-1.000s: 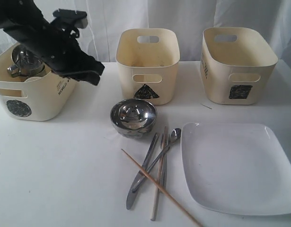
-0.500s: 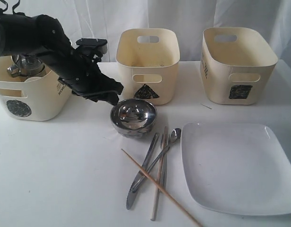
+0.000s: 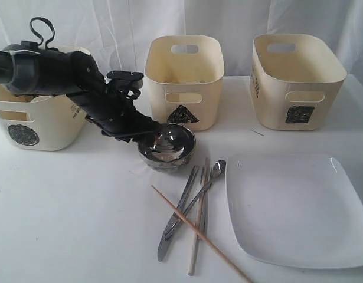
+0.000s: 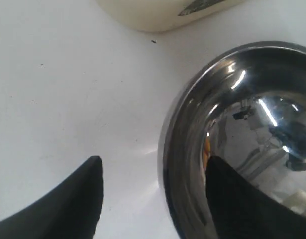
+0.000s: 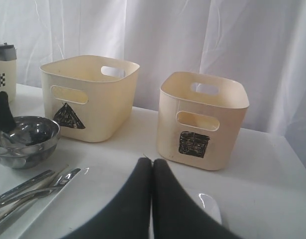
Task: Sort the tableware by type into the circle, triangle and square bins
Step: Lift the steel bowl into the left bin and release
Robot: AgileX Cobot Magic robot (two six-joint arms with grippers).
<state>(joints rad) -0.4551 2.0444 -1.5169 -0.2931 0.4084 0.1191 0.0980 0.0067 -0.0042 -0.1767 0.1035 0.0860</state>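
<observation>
On the bench (image 3: pixel 69 206), at the middle, sits the steel bowl (image 3: pixel 167 146). The left end effector (image 3: pixel 147 132) has just come to it. A second ago it was up over the circle bin (image 3: pixel 45 127), which stands at the bowl's 9 o'clock. Now it is low at the bowl's 9 o'clock edge. It is spread wide and holds nothing. The left wrist view shows one finger inside the bowl and one outside, with the rim between them. I think the bowl is the next thing to be picked up, and the squeeze has not come yet. I cannot tell if the fingers touch the steel.

The triangle bin (image 3: pixel 160 88) is at the bowl's 12 o'clock and the square bin (image 3: pixel 270 94) at its 2 o'clock. The steel cutlery (image 3: pixel 193 200) and wooden chopsticks (image 3: pixel 219 253) lie at its 5 o'clock, and the white plate (image 3: pixel 296 206) at 4 o'clock. None of these are sorted yet.

The right end effector (image 5: pixel 153 167) is clenched tight on nothing. Only its own wrist view shows it.

The left arm now hides the inside of the circle bin, where a steel mug showed a second ago. The plate is cut off at the picture's edge.
</observation>
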